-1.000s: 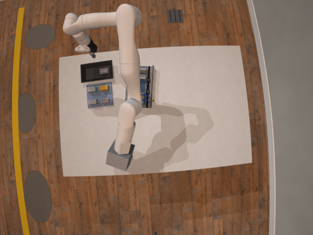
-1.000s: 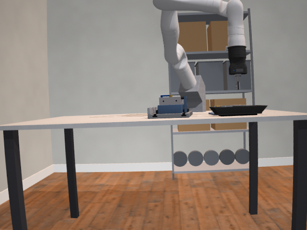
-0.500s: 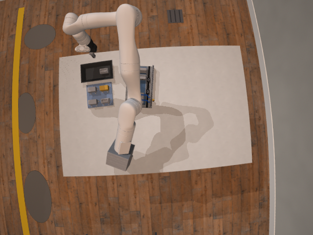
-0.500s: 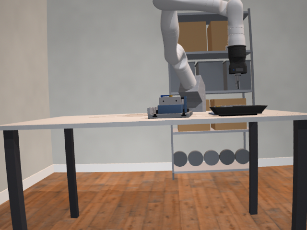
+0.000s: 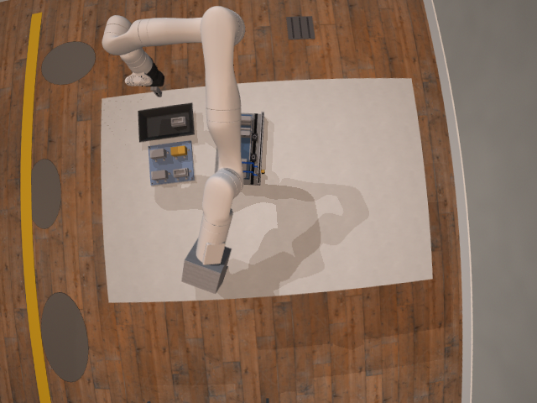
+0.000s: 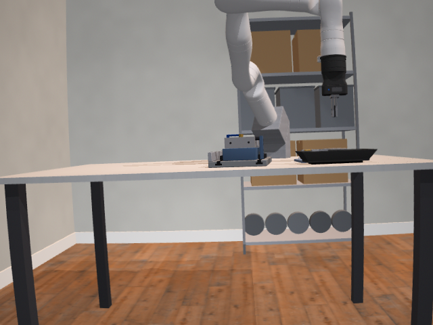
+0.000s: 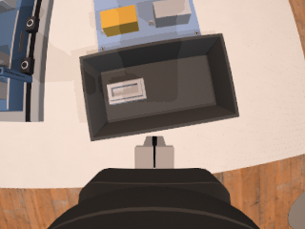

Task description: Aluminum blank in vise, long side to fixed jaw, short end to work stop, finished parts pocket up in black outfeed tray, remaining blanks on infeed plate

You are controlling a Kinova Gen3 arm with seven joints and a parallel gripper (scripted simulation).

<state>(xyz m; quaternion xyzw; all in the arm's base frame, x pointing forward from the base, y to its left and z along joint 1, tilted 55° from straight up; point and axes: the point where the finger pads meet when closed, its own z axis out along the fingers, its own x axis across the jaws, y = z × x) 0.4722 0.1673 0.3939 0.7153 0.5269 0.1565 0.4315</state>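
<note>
The gripper (image 5: 159,92) (image 6: 334,113) (image 7: 154,147) hangs above and just beyond the outfeed tray (image 5: 165,110) (image 6: 335,156) (image 7: 226,72), its jaws closed together with nothing between them, so no load depends on it. One finished part (image 5: 177,121) (image 7: 126,91) lies flat in the tray, pocket up, as the task asks. Beside the tray on the desk (image 5: 346,130) (image 6: 105,171) (image 7: 62,155), the infeed plate (image 5: 169,164) (image 7: 167,32) carries a brass blank (image 5: 178,150) (image 7: 119,20), a gray blank (image 5: 158,153) (image 7: 172,13) and a second gray blank (image 5: 159,175), seemingly set apart to suit the pins. The plate also bears a pocketed block (image 5: 180,172); it looks like a finished part, so it would belong in the tray, and the job seems unfinished. The arm (image 5: 223,108) (image 6: 239,42) hides much of the vise (image 5: 246,149) (image 6: 239,154) (image 7: 14,91) from above, so I cannot tell whether an aluminum blank sits on its bars, against fixed jaw and work stop. If that block does need moving, the jaws must open before descending, gripping it level to keep its pocket upward.
</note>
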